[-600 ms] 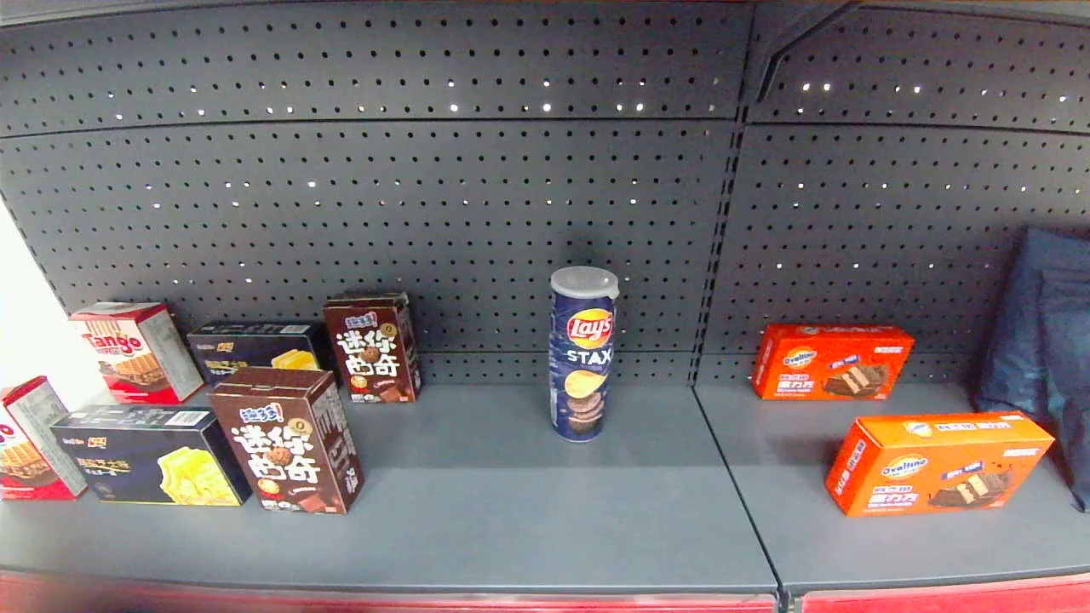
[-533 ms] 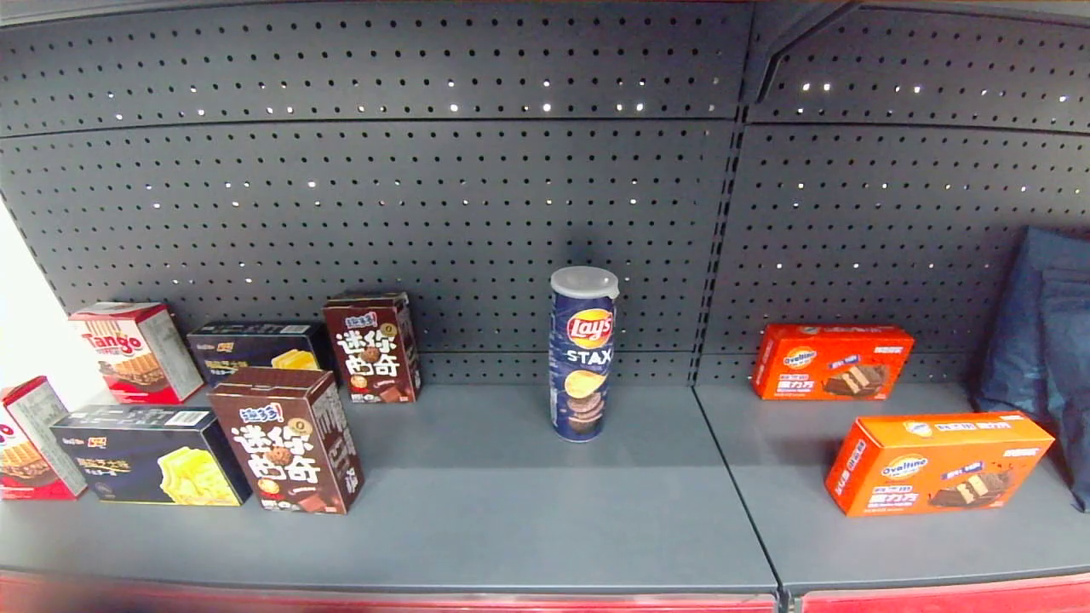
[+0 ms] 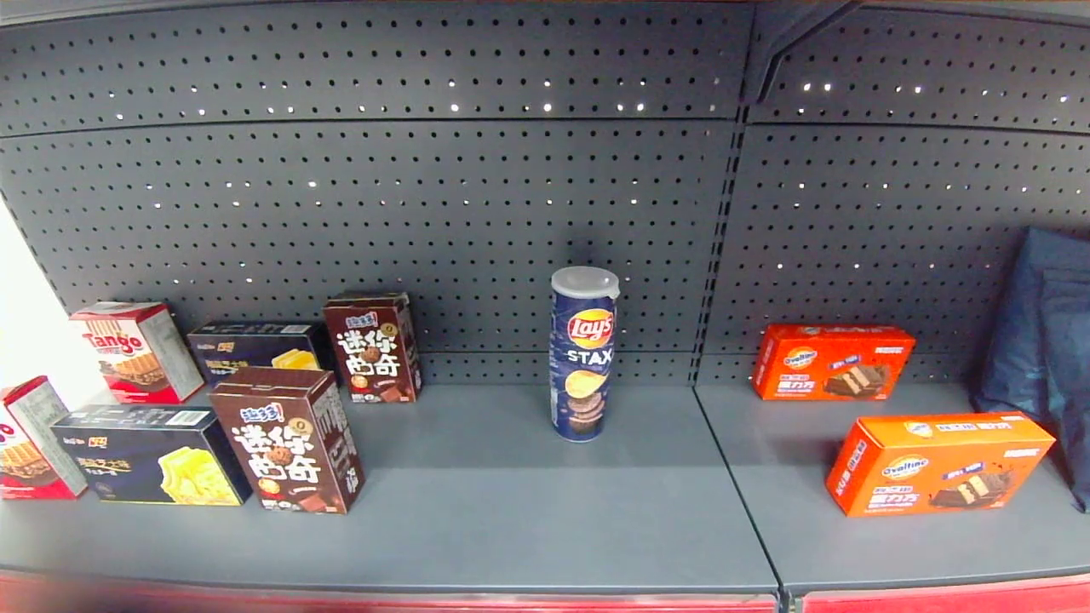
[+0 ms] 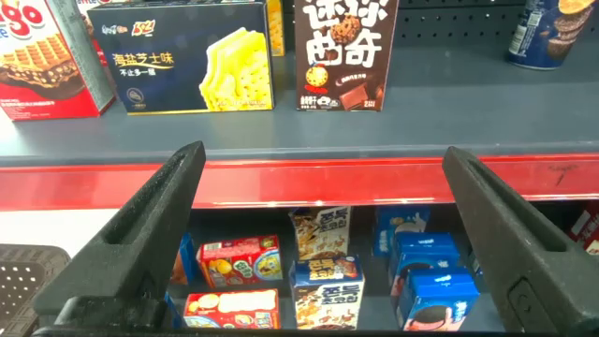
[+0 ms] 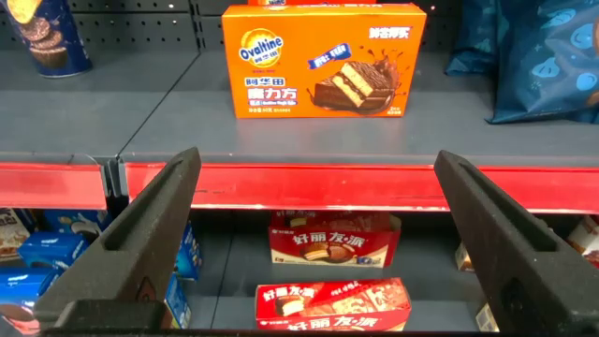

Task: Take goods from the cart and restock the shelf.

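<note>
Left wrist view first: my left gripper (image 4: pixel 323 154) is spread wide with nothing between its black fingers, just in front of the red front lip of the grey metal shelf (image 3: pixel 511 511). The right gripper (image 5: pixel 316 157) is the same deal, wide apart and empty, in front of the shelf's right section. Under the lip there's a lower tier with small snack packs (image 4: pixel 323 281) on the left and red pie boxes (image 5: pixel 335 239) on the right.

Up on the shelf, the front row starts at the front-left corner. There's a red wafer box (image 3: pixel 25 447) at the left edge, then a dark navy box with a yellow wafer picture (image 3: pixel 152 455), then an upright brown cookie box (image 3: pixel 288 440) right beside it. Over on the right section a flat orange cake box (image 3: pixel 937 464) stands on its long edge near the front, turned a bit.

Along the back edge on the left are a second red wafer box (image 3: pixel 136 351), a second navy box (image 3: pixel 255 349) and a second brown cookie box (image 3: pixel 372 347). A tall dark-blue chip can with a clear lid (image 3: pixel 583 353) stands upright on its own, towards the back and just left of the seam between sections. A second orange cake box (image 3: pixel 830 361) stands at the back edge on the right. Dark blue bags (image 3: pixel 1043 340) fill the back-right corner against the grey pegboard wall (image 3: pixel 426 213).
</note>
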